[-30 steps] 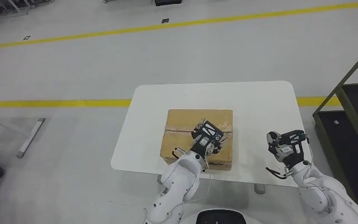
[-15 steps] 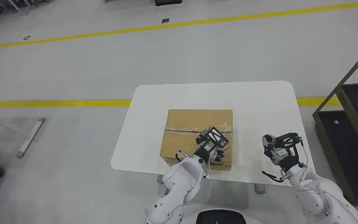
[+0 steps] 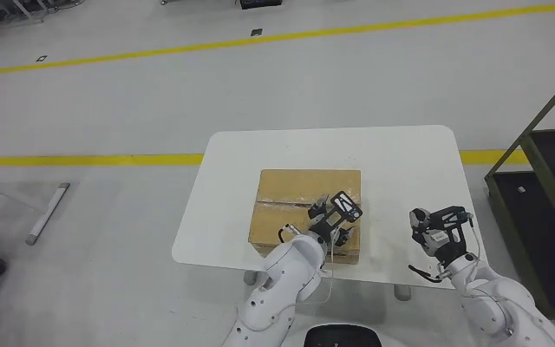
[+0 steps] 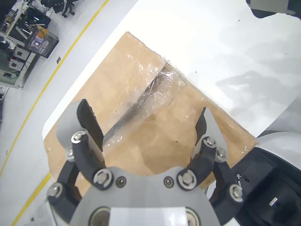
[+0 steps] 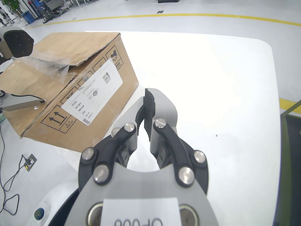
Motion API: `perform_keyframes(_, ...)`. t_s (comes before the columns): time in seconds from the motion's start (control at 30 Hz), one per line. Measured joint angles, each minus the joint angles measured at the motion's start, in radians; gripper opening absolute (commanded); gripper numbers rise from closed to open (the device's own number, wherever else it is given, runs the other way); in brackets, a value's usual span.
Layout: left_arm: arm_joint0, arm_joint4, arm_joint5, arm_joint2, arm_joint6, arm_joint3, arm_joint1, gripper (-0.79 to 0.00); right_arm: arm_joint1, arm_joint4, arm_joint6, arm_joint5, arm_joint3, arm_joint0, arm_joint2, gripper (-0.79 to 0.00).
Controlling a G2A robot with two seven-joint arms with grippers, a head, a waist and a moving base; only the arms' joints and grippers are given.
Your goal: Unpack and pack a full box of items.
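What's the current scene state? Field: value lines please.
box: cardboard box on the table, flaps down, not unpacked
tape: clear tape along the top seam, torn and crumpled
left gripper: left gripper open, empty, over the box top by the seam
right gripper: right gripper shut, empty, over bare table beside the box
table: white table

White table (image 3: 416, 156); yellow floor line (image 3: 87, 160) running behind it; grey tube (image 3: 49, 212) on the floor to its left; dark cart (image 3: 529, 217) to its right.
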Motion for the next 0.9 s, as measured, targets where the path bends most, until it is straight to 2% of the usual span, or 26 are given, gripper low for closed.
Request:
perform_keyframes(0.17, -0.019, -0.008, 0.013, 0.009, -0.011, 0.024, -0.005, -0.055, 0.000, 0.000, 0.003, 0.007, -0.002, -0.003, -0.002, -0.785)
perform_keyframes(0.2, -0.025, -0.006, 0.018, 0.012, -0.012, 0.029, -0.007, -0.132, -0.001, -0.001, 0.003, 0.009, -0.003, -0.002, -0.005, -0.785)
perform_keyframes(0.23, -0.030, -0.003, 0.021, 0.014, -0.011, 0.033, -0.007, -0.151, -0.001, -0.002, 0.004, 0.010, -0.003, -0.001, -0.007, -0.785)
perform_keyframes(0.6, -0.061, 0.041, 0.031, 0.031, 0.011, 0.081, -0.012, -0.175, -0.003, -0.003, 0.009, 0.020, -0.005, 0.008, -0.019, -0.785)
perform_keyframes(0.63, -0.062, 0.042, 0.033, 0.030, 0.012, 0.084, -0.012, -0.212, -0.003, -0.003, 0.010, 0.021, -0.004, 0.008, -0.019, -0.785)
perform_keyframes(0.73, -0.063, 0.046, 0.042, 0.025, 0.015, 0.084, -0.012, -0.215, -0.003, -0.001, 0.012, 0.022, -0.001, 0.011, -0.019, -0.785)
perform_keyframes(0.77, -0.064, 0.048, 0.045, 0.024, 0.016, 0.083, -0.012, -0.234, -0.003, 0.000, 0.013, 0.023, 0.001, 0.012, -0.019, -0.785)
perform_keyframes(0.8, -0.065, 0.050, 0.049, 0.023, 0.018, 0.082, -0.012, -0.305, -0.003, 0.000, 0.013, 0.023, 0.002, 0.014, -0.020, -0.785)
perform_keyframes(0.83, -0.065, 0.052, 0.052, 0.022, 0.020, 0.081, -0.013, -0.329, -0.004, 0.000, 0.013, 0.024, 0.003, 0.015, -0.021, -0.785)
perform_keyframes(0.87, -0.065, 0.054, 0.053, 0.022, 0.021, 0.080, -0.013, -0.397, -0.004, 0.000, 0.014, 0.025, 0.003, 0.015, -0.023, -0.785)
perform_keyframes(0.9, -0.065, 0.056, 0.055, 0.021, 0.023, 0.080, -0.013, -0.416, -0.004, 0.001, 0.015, 0.026, 0.003, 0.016, -0.026, -0.785)
